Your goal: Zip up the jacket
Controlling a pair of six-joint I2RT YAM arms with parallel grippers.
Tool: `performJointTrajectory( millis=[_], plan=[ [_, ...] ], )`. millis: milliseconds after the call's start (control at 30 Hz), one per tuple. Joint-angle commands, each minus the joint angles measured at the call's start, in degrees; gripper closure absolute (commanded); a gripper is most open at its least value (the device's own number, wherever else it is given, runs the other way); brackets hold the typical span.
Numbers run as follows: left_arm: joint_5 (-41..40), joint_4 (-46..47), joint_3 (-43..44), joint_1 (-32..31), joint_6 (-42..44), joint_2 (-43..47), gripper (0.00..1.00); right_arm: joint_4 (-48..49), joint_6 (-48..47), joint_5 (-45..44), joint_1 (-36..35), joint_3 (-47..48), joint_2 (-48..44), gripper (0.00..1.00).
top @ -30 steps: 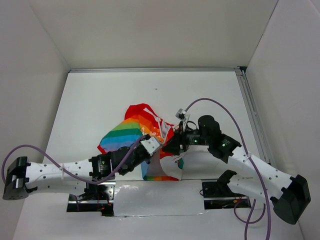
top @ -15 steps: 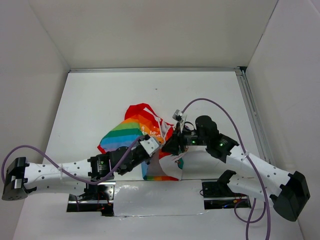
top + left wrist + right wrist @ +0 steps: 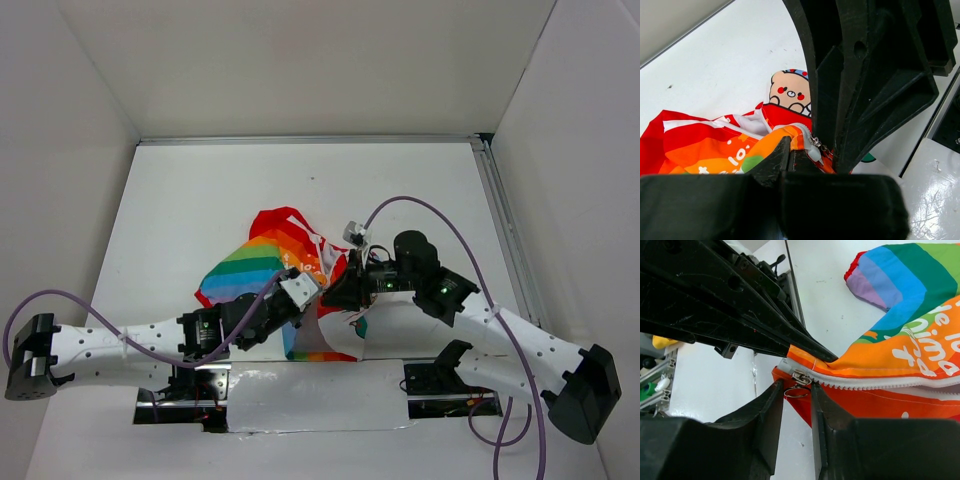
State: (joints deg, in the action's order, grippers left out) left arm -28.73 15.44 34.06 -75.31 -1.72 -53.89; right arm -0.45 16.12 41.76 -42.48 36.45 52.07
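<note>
The jacket lies crumpled on the white table, rainbow sleeve to the left, cartoon print facing up. My left gripper is shut on the orange bottom hem next to the zipper's end; in the right wrist view its black fingers pinch that hem. My right gripper meets it from the right. Its fingers close on either side of the metal pull ring, which hangs from the zipper slider at the bottom of the white teeth.
A metal rail runs along the table's right edge. White walls enclose the table on three sides. The arm bases and a foil-taped strip sit at the near edge. Purple cables loop above the right arm.
My right gripper shifted slightly at the jacket's hem and is still closing. The left arm and the jacket have hardly moved.
</note>
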Motion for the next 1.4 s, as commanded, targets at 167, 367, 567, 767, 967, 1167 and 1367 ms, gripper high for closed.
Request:
performJointTrajectory(
  millis=[167, 367, 567, 767, 967, 1167, 1367],
  plan=[
    [-0.62, 4.60, -0.31, -0.01, -0.04, 1.59, 1.00, 0.80, -1.79, 0.61, -0.68, 3.46, 0.40, 0.75],
    [-0.36, 3.19, 0.30, -0.01, -0.57, 1.94, 1.00, -4.73, -2.23, -8.87, -1.81, 4.86, 0.66, 1.00],
    [0.26, 0.12, 1.44, -0.01, -1.45, 2.30, 1.00, -10.62, -2.31, -34.44, -2.08, 6.26, 1.27, 1.00],
    [0.34, -2.26, 1.45, -0.01, -2.59, 2.56, 1.00, -13.26, -5.31, -44.39, -3.13, 6.36, -0.30, 1.00],
    [0.17, -3.57, 1.70, 0.07, -3.56, 3.53, 1.00, -11.51, -7.33, -38.44, -5.42, 6.27, 0.48, 1.00],
    [-0.62, -2.61, 1.88, 0.07, -2.15, 2.91, 1.00, -12.91, -5.85, -34.46, -7.44, 7.94, -0.04, 1.00],
    [-2.12, -0.68, 0.04, 0.69, -3.03, 4.40, 1.00, -14.76, -2.77, -29.11, -7.36, 6.71, -5.22, 0.69]
  ],
)
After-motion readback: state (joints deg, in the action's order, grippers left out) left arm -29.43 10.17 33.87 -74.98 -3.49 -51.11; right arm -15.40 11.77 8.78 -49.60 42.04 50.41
